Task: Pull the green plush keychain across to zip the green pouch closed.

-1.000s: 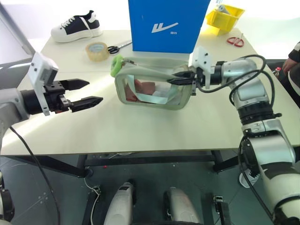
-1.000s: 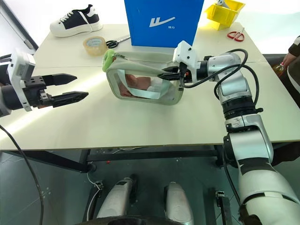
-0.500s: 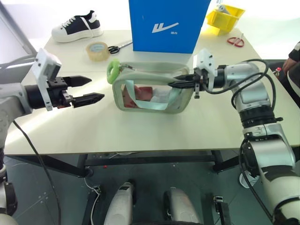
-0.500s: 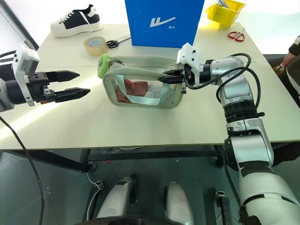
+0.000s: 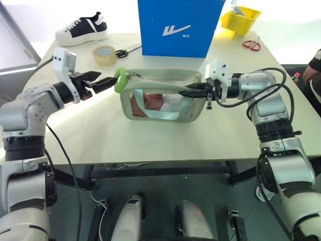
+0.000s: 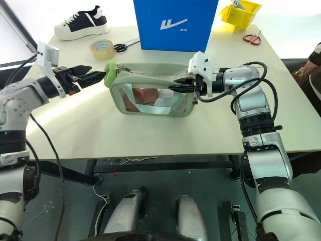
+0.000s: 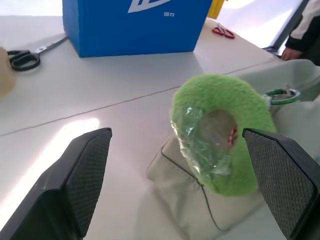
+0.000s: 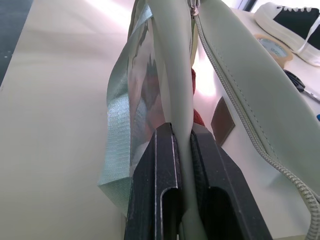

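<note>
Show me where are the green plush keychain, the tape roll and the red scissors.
green plush keychain point(image 7: 220, 142): left wrist view, on its fuzzy ring.
tape roll point(image 5: 104, 54): left eye view, on its beige side.
red scissors point(image 5: 251, 44): left eye view, on the handles.

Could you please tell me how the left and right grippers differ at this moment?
The left gripper is open, its fingers either side of the green plush keychain without closing on it; the right gripper is shut on the green pouch at its opposite end. Both have black fingers and reach toward the pouch.

Bright daylight — glare washes the table point(image 5: 150, 135).
</note>
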Controlling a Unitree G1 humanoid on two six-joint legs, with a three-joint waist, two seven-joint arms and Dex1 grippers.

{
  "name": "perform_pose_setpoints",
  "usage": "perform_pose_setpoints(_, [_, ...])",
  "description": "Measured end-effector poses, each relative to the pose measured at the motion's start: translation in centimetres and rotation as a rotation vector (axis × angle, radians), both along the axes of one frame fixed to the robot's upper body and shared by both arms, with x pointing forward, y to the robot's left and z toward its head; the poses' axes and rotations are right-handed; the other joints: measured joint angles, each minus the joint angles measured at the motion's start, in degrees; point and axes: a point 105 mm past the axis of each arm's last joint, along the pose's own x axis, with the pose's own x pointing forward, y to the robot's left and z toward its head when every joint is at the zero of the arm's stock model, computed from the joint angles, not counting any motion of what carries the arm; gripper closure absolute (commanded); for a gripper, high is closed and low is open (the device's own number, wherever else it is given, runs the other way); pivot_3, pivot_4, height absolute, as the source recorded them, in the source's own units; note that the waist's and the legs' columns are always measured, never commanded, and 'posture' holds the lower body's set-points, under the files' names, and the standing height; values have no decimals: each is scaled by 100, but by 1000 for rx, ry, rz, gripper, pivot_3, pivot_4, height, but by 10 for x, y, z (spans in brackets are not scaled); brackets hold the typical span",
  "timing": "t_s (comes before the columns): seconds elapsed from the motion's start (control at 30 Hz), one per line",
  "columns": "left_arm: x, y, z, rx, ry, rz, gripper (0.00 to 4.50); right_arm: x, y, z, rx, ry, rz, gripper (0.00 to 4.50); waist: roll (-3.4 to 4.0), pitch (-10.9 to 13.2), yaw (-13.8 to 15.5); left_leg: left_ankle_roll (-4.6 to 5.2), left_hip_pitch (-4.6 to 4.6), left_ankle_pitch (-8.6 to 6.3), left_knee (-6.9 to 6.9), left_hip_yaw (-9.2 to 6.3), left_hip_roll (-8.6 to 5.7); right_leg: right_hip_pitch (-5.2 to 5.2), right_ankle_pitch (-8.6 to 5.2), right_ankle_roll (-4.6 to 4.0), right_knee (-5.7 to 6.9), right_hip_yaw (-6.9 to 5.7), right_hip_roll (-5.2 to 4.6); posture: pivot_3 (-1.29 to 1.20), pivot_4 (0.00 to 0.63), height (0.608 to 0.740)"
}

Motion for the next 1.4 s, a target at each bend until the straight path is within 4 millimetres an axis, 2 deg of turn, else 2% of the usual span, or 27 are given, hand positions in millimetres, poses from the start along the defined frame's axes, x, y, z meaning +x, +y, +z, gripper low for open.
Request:
perform_pose_setpoints(0.1, [4,-2,-8,-6,20,0,900,0,0,0,-2,1,-3,4500,0,0,5,0,0,0,2,-1,0,2,0,0,0,-1,0,0,150,740])
perform_pose_setpoints(0.2, [7,-4,-14,-26,36,-8,2393,0,0,0,-3,3,-4,4500,0,0,10,0,-1,0,5,-1,0,2,0,0,0,-1,0,0,150,740])
perform_pose_setpoints(0.33, [7,-15,-4,-79,19,-57,4477,0,0,0,-3,4,-5,4500,0,0,15,-1,-4,-1,12,-4,0,6,0,1,0,-5,0,0,150,740])
perform_pose_setpoints(0.43, [5,-18,8,-111,-1,-81,4477,0,1,1,-1,2,-9,4500,0,0,3,-1,-4,-2,15,-3,0,6,1,1,0,-3,0,0,150,740])
perform_pose_setpoints(0.6, [3,-17,10,-124,2,-84,4477,1,0,1,2,-2,-17,4500,0,0,7,0,-5,-2,23,-4,0,9,1,1,1,-4,1,0,150,740])
perform_pose_setpoints(0.73, [1,-11,28,-109,-52,-64,4477,2,0,1,3,-3,-20,4500,0,0,10,0,-6,-3,26,-6,0,9,1,1,1,-6,1,0,150,740])
perform_pose_setpoints(0.83, [1,-9,32,-89,-75,-53,3592,2,0,1,4,-4,-22,4500,0,0,11,0,-6,-3,26,-6,0,10,1,2,1,-6,1,0,150,740])
perform_pose_setpoints(1.0, [11,-8,9,-60,-13,-18,1049,2,0,1,5,-5,-25,4500,0,0,18,0,-6,-3,29,-6,-1,12,1,2,1,-7,2,0,150,740])
perform_pose_setpoints(1.17, [19,-10,-15,-77,65,-8,1049,1,1,0,3,-7,-22,4500,0,0,17,0,-9,-3,32,-6,-1,11,1,3,1,-7,2,0,150,740])
perform_pose_setpoints(1.4, [28,-25,-22,-127,94,-38,1049,0,1,0,1,-3,-23,4500,0,0,19,0,-11,-3,35,-8,-1,12,2,4,1,-10,2,0,150,740])
